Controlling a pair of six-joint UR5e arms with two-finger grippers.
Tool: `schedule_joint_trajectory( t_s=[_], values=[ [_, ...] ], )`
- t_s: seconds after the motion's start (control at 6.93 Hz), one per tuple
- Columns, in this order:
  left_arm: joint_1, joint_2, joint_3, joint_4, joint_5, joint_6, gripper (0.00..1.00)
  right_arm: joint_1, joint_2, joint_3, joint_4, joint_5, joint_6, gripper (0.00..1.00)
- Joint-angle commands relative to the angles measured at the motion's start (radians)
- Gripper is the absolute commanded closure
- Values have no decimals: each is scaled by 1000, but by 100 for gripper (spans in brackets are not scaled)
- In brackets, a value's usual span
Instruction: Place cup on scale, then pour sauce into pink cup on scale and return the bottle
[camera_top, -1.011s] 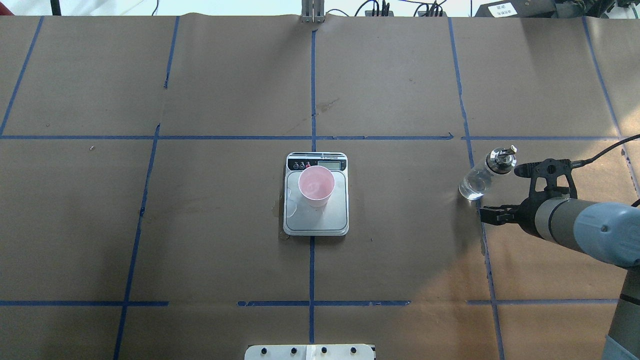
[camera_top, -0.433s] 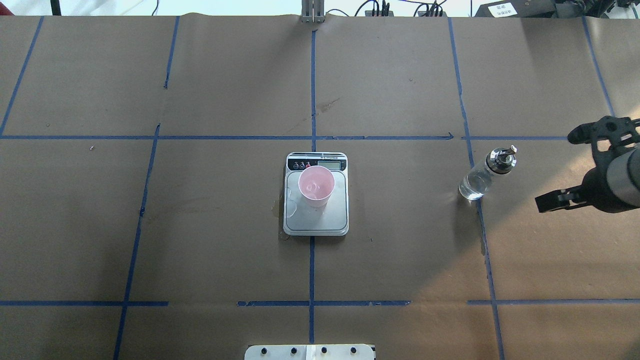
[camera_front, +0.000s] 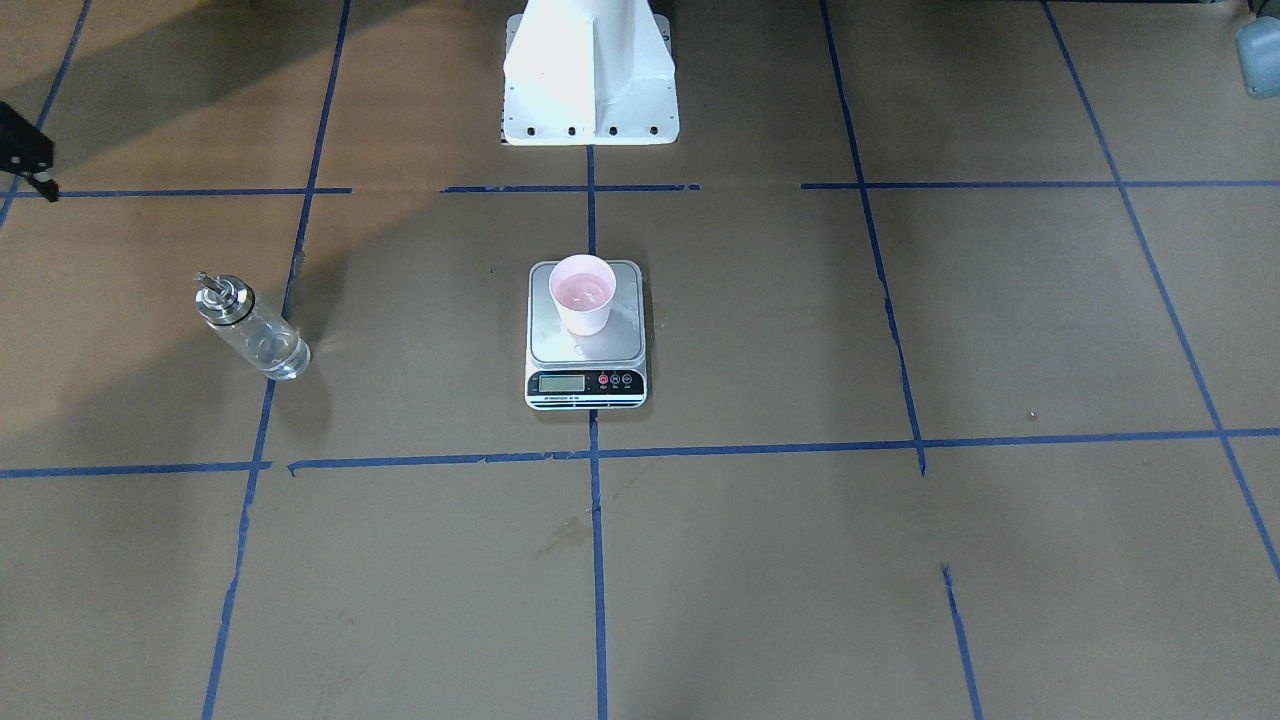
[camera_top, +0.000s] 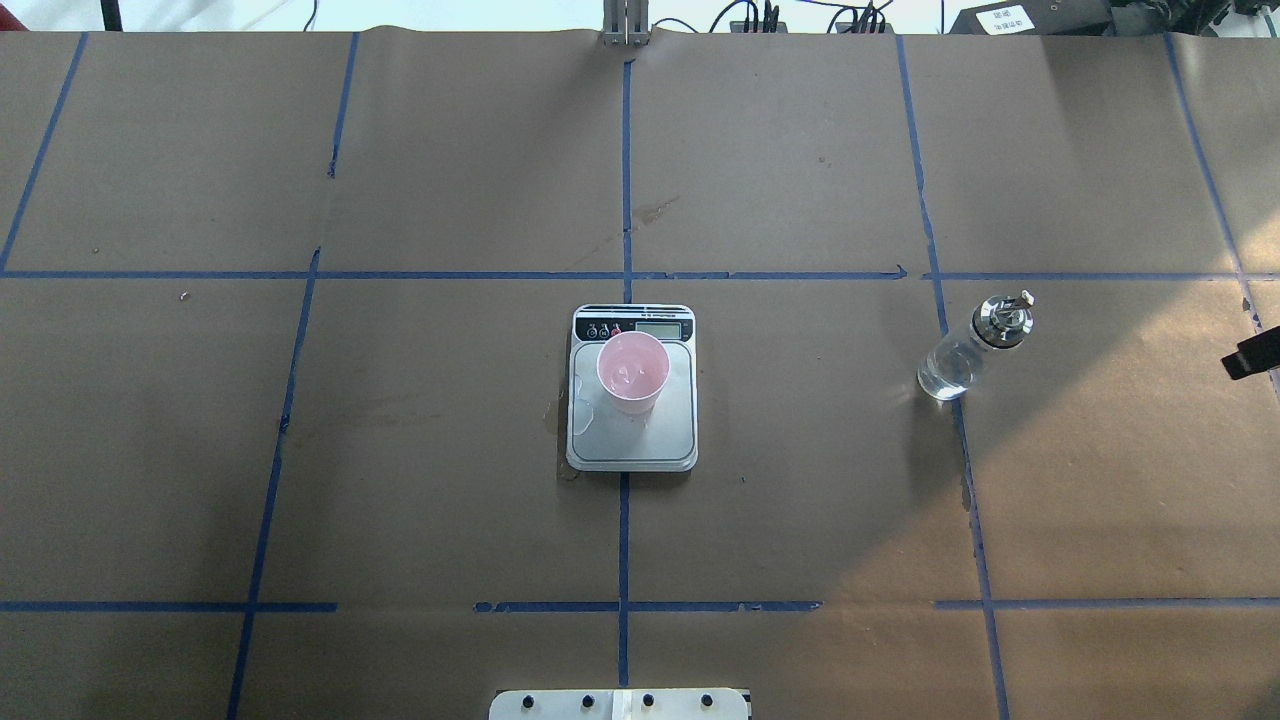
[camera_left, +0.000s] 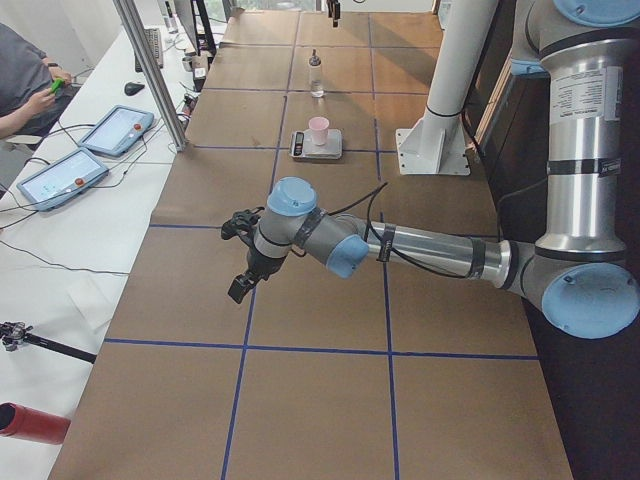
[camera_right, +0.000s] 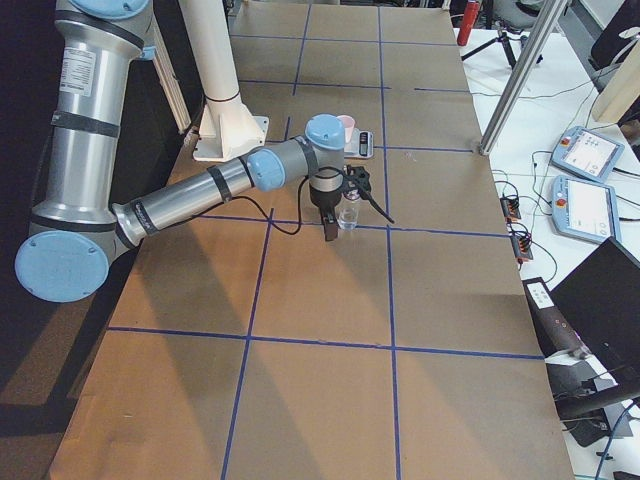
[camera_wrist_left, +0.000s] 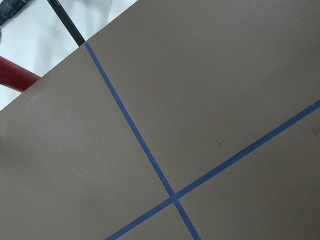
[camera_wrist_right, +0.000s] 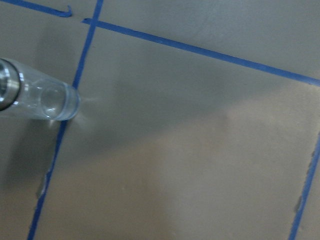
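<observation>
The pale pink cup (camera_top: 632, 372) stands upright on the scale (camera_top: 650, 442) at the table's middle, with clear liquid in its bottom (camera_front: 583, 291). A wet patch shows on the platform's left side. The clear glass bottle (camera_top: 962, 352) stands upright on the table to the right, on a blue tape line, part full. It also shows in the right wrist view (camera_wrist_right: 40, 97). My right gripper (camera_right: 358, 218) is open and empty; one fingertip (camera_top: 1254, 355) shows at the overhead view's right edge. My left gripper (camera_left: 238, 256) hangs over the table's left end, empty; I cannot tell whether it is open or closed.
The white robot base plate (camera_front: 590, 95) sits at the table's near edge behind the scale. Blue tape lines (camera_top: 624, 200) divide the brown paper. Tablets (camera_left: 115, 130) and an aluminium post (camera_left: 150, 70) stand along the operators' side.
My right gripper has drawn back to the right, away from the bottle, almost out of the overhead view. The bottle, cup and scale have not moved.
</observation>
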Motion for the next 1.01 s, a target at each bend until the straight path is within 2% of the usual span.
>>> schedule_joint_trajectory(
  t_s=[0.0, 0.29, 0.43, 0.58, 0.72, 0.87],
  values=[
    [-1, 22, 36, -6, -130, 13, 0, 224, 3, -234, 7, 77, -363, 0],
    [-15, 25, 96, -5, -142, 11, 0, 247, 43, -354, 7, 60, -373, 0],
    [-16, 23, 153, -3, -139, 10, 0, 250, 70, -376, 7, 30, -368, 0],
    [-25, 16, 160, 29, -139, 10, 0, 282, 74, -398, 6, 31, -346, 0],
    [-79, 5, 153, 123, -145, 16, 0, 291, 69, -401, 6, 40, -330, 0],
    [-107, 0, 153, 203, -145, 110, 0, 312, 69, -433, 7, 53, -333, 0]
  ],
)
